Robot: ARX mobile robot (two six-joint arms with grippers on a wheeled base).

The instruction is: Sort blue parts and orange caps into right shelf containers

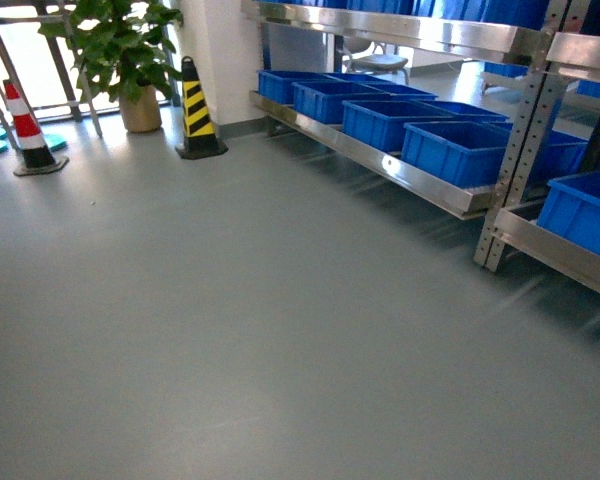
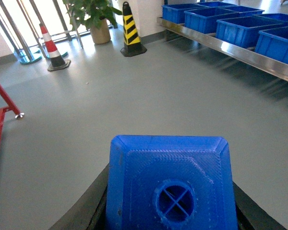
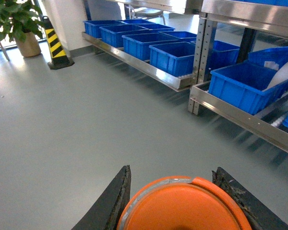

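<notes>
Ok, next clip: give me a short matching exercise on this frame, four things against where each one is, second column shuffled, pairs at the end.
Things:
1. blue part
2. orange cap
3. blue crates
4. striped cone

Places:
A. on the low metal shelf
B. between the left gripper's fingers
C. on the floor beside the potted plant
D. between the right gripper's fingers

Pairs: 1-B, 2-D, 3-A, 4-C
</notes>
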